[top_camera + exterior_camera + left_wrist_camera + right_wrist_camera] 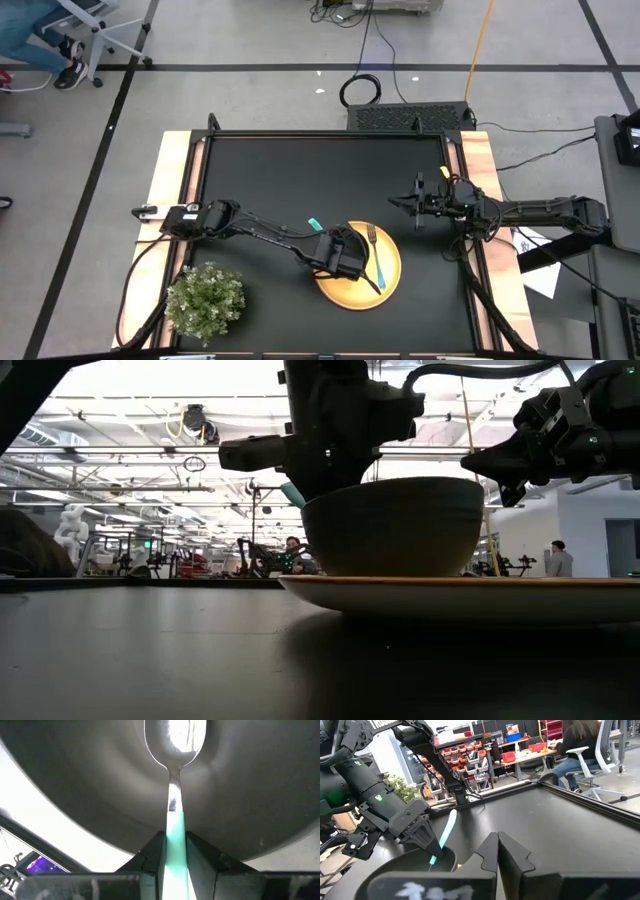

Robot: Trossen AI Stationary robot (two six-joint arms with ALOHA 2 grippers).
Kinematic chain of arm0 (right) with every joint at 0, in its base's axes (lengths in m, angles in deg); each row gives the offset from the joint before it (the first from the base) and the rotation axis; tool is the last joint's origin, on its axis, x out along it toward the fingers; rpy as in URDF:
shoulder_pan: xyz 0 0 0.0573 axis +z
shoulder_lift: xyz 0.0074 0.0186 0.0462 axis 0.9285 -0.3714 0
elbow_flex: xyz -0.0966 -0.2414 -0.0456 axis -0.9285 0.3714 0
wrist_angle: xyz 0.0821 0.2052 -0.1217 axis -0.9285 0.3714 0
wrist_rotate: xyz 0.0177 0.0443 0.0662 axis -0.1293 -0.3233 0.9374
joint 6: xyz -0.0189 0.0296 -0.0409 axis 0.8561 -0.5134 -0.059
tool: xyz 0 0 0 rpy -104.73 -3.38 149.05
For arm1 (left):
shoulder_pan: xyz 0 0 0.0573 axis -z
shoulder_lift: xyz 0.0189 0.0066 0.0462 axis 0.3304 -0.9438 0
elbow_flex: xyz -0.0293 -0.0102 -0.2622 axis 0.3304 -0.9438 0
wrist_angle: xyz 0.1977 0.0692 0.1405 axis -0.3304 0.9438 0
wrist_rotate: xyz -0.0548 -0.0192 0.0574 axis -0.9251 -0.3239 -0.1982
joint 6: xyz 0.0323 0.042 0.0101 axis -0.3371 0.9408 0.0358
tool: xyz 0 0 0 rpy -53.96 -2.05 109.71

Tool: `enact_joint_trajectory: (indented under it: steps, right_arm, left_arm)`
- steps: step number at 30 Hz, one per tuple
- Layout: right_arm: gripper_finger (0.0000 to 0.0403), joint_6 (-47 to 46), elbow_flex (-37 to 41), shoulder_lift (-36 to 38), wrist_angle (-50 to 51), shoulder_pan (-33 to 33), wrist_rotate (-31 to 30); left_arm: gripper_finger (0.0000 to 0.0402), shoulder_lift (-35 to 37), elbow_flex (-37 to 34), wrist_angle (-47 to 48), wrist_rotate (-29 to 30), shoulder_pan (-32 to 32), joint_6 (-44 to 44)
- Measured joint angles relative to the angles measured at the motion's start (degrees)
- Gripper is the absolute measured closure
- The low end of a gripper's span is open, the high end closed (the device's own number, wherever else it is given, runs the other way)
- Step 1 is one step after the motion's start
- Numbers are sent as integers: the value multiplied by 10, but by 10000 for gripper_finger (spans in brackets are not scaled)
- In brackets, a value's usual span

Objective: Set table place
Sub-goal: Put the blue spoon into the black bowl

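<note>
A round yellow plate [385, 278] lies on the black table [280, 170] at the near middle. A black bowl [395, 525] stands on the plate [460, 595]. A fork [374, 250] lies on the plate's right part. My left gripper [340, 252] is over the bowl, shut on a teal-handled spoon [175, 740] whose metal end reaches down into the bowl [100, 785]. My right gripper [405, 203] is shut and empty, above the table to the far right of the plate. My left gripper pinches the spoon's teal handle [175, 822] between its two fingers [152, 850], near where it joins the metal neck. The fingers slant down from the table's left and cross the spoon at an angle. The handle's free end [451, 817] sticks up behind them.
A green bushy potted plant [205, 300] stands at the table's near left corner. Light wooden strips [170, 180] run along the table's left and right sides. The far half of the table is bare. People and chairs show in the room beyond.
</note>
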Motion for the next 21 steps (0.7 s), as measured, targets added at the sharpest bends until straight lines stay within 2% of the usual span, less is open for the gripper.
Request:
enact_joint_trajectory:
  steps: [21]
  right_arm:
    - [403,0,0,0,0,0,0]
  left_arm:
    - [327,0,0,-17,0,5,-4]
